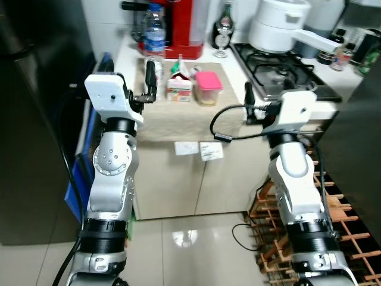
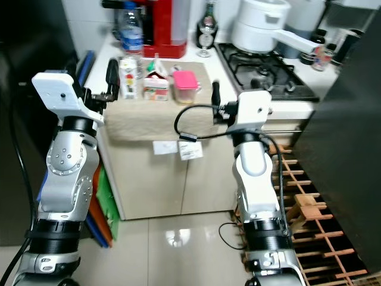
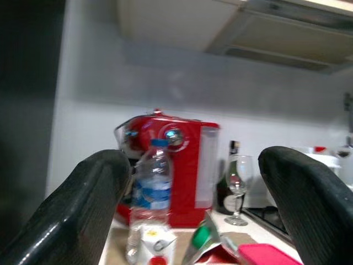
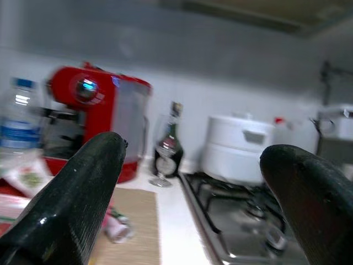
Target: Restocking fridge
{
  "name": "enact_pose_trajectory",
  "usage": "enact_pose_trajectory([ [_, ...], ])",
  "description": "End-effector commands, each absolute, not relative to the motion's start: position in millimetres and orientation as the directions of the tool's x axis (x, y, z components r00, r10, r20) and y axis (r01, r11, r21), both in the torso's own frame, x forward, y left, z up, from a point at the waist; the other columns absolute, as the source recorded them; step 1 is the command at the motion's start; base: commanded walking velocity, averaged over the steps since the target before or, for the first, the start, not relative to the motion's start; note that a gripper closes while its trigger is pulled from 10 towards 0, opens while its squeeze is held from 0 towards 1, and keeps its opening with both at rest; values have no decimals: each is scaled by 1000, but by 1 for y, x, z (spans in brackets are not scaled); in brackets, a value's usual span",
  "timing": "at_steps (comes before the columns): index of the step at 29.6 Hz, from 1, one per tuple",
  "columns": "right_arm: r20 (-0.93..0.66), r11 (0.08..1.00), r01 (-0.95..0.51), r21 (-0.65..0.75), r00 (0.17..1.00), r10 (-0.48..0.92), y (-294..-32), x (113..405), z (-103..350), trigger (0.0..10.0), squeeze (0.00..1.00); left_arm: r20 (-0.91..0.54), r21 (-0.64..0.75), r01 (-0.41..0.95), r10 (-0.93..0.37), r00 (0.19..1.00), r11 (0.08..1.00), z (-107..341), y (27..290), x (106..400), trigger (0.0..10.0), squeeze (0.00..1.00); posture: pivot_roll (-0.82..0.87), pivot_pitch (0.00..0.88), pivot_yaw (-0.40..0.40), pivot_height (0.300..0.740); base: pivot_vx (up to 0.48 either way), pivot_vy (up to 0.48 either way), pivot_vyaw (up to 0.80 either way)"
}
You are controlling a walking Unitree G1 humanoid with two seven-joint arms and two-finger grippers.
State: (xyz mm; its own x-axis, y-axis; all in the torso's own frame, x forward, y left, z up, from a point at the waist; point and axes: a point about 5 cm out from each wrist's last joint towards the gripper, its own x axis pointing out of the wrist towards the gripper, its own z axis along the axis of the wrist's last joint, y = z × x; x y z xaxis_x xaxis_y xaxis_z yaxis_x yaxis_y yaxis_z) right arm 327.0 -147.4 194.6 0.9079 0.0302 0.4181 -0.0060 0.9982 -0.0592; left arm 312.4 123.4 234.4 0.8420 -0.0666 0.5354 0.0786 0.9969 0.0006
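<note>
On a beige mat (image 1: 178,116) draped over the counter stand a small gabled carton (image 1: 179,87) with a green cap, a tub with a pink lid (image 1: 208,87) and a small clear bottle (image 2: 127,77). A water bottle (image 1: 155,34) with a blue cap stands behind them. My left gripper (image 1: 151,80) is raised at the mat's left edge, open and empty, just left of the clear bottle. My right gripper (image 1: 249,98) is held up at the counter's front edge, right of the pink tub, open and empty. Both wrist views look across the counter between wide-spread fingers (image 3: 94,199).
A red coffee machine (image 1: 181,27), a wine glass (image 1: 222,36) and a dark bottle (image 4: 174,146) line the back wall. A white pot (image 1: 278,24) sits on the gas hob (image 1: 280,70). A dark fridge side (image 1: 36,119) stands left; a wooden wine rack (image 1: 333,226) is on the floor to the right.
</note>
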Motion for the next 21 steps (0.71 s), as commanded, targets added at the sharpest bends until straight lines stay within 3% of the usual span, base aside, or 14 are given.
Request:
enact_pose_trajectory([
  [1, 421, 999, -10, -49, 907, 30, -145, 328, 196, 10000, 0, 547, 2, 62, -52, 835, 998, 238, 127, 312, 10000, 0, -33, 0, -36, 740, 461, 0, 0],
  [6, 419, 998, -26, -53, 907, 46, -142, 327, 196, 10000, 0, 546, -21, 55, -34, 837, 998, 239, 129, 312, 10000, 0, -33, 0, -37, 740, 453, 0, 0],
  [13, 418, 997, -61, -56, 905, 79, -135, 327, 198, 10000, 0, 549, -39, 47, -18, 835, 998, 241, 129, 311, 10000, 0, -33, 0, -43, 740, 299, 370, 0],
  [15, 416, 996, -64, -54, 906, 80, -136, 328, 199, 10000, 0, 558, -31, 19, 2, 830, 999, 242, 130, 311, 10000, 0, -33, 0, -46, 740, 0, 424, 0],
  [21, 412, 995, -95, -16, 906, 94, -135, 327, 204, 10000, 0, 575, -18, -6, 15, 818, 1000, 244, 132, 310, 10000, 0, -30, 0, -50, 740, 0, 0, 0],
])
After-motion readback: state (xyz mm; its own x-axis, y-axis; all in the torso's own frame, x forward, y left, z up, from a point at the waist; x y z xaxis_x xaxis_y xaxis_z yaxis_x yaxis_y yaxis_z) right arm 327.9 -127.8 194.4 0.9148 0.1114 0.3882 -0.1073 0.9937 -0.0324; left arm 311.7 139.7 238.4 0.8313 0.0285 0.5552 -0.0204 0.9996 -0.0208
